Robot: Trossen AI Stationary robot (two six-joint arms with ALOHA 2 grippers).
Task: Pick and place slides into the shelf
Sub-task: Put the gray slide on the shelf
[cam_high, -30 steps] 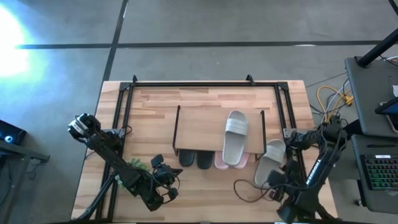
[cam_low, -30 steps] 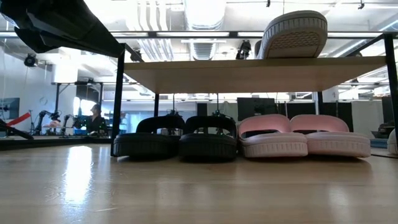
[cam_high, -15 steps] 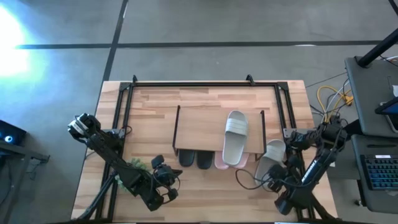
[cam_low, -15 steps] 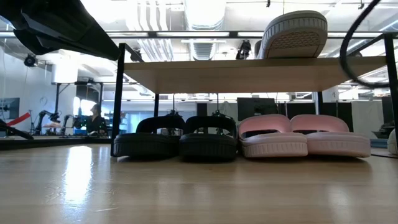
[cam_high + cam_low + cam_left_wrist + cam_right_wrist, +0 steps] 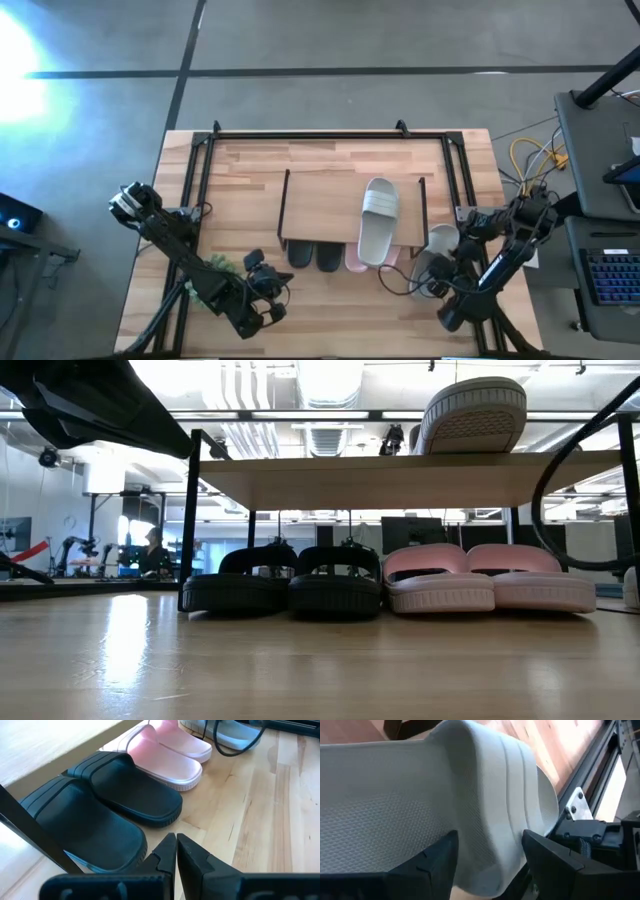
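Shelf (image 5: 320, 205) on the table (image 5: 250, 160) holds one grey slide (image 5: 377, 220) on top; black (image 5: 275, 580) and pink (image 5: 490, 578) pairs sit beneath. Right gripper (image 5: 487, 852), fingers wide, straddles another grey slide (image 5: 420, 795) just right of the shelf. Left gripper (image 5: 176, 845), closed and empty, rests near the black pair. No readable writing.

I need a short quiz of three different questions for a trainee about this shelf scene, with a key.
1. True or false: a grey slide lies on top of the shelf.
2. Which pair stands under the shelf beside the black slides? A) pink B) blue C) red
3. Fill in: the right gripper straddles a ____ slide.

Key
1. True
2. A, the pink slides
3. grey
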